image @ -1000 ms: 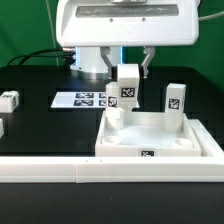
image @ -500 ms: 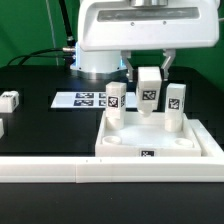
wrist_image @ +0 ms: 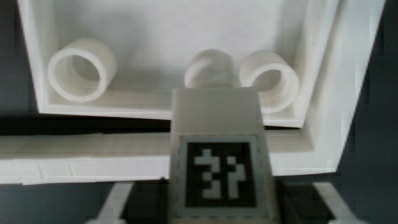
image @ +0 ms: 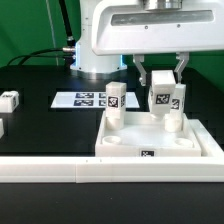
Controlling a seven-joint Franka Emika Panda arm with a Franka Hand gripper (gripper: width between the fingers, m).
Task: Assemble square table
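My gripper point(image: 161, 80) is shut on a short white leg block point(image: 160, 102) with a black-and-white tag and holds it upright above the far right part of the square table slab point(image: 200, 146). The held leg overlaps a second leg point(image: 181, 112) that stands at the slab's far right corner. A third leg point(image: 114, 103) stands at the far left corner. In the wrist view the held leg point(wrist_image: 217, 140) fills the middle between my dark fingers point(wrist_image: 150, 205). Beyond it lies the slab's rim point(wrist_image: 45, 50) with round pockets point(wrist_image: 80, 72).
The marker board point(image: 82, 99) lies behind the slab on the black mat. A loose leg block point(image: 8, 100) sits at the exterior view's left edge. A long white rail point(image: 70, 172) runs along the front. The arm's white base point(image: 95, 60) stands at the back.
My gripper has carried the held leg toward the exterior view's right and slightly lower, from above the left standing leg to next to the right one. The grip has stayed the same.
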